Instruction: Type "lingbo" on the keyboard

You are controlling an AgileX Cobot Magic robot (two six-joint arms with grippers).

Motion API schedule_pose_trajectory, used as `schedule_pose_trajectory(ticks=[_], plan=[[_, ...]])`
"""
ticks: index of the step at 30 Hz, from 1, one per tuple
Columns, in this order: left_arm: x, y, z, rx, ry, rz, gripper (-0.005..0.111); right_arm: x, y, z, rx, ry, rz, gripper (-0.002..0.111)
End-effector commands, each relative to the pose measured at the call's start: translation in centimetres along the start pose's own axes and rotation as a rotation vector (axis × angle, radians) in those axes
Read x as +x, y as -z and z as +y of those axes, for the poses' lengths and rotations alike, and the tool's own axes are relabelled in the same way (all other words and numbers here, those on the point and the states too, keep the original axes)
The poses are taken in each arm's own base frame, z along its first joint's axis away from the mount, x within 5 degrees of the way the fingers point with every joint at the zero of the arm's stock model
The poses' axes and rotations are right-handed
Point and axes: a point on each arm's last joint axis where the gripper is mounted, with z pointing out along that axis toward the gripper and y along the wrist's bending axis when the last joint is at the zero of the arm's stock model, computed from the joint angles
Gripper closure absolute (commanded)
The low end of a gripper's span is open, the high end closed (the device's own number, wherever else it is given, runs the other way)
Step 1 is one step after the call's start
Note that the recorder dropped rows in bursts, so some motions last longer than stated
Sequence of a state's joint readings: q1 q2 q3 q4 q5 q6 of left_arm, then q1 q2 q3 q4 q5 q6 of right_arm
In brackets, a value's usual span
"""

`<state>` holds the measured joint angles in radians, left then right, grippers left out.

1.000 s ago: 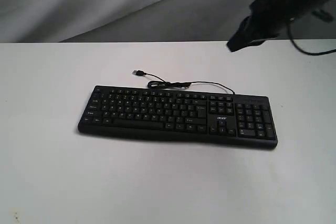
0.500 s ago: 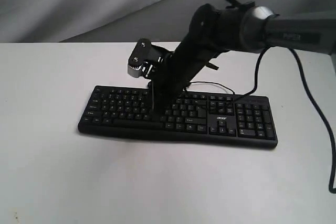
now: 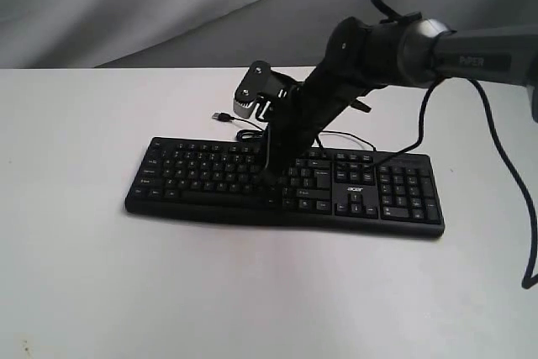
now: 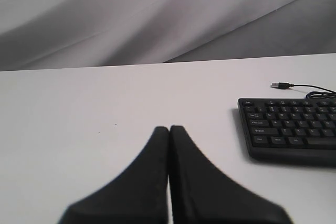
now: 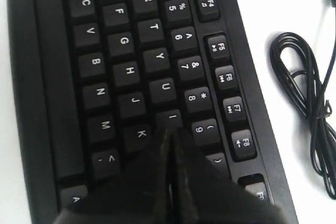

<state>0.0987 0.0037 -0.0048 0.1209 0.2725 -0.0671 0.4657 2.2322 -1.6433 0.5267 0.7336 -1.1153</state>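
**On the surface (image 3: 76, 275): keyboard (image 3: 202, 176) inspection**

At left, left end effector (image 4: 169, 129) is pressed together, apart from the keyboard's end. Keyboard lies flat mid-surface, cable (image 3: 225, 116) behind. Right end effector (image 5: 169, 135), fingers together, tip at the I key (image 5: 169, 118).

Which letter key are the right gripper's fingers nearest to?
The I key: the shut fingers of the right gripper end at its edge; U and K lie clear.
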Motion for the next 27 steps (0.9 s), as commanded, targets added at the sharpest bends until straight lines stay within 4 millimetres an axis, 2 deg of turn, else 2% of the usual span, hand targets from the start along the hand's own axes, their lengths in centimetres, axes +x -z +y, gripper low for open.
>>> schedule_pose_trajectory(ticks=[1, 27], plan=[[0.08, -0.01, -0.02, 0.001, 0.006, -0.006, 0.106, 0.03, -0.33, -0.38, 0.018, -0.019, -0.019, 0.108], [0.08, -0.01, -0.02, 0.001, 0.006, -0.006, 0.106, 0.83, -1.25, 0.31, -0.057, -0.008, 0.043, 0.108]])
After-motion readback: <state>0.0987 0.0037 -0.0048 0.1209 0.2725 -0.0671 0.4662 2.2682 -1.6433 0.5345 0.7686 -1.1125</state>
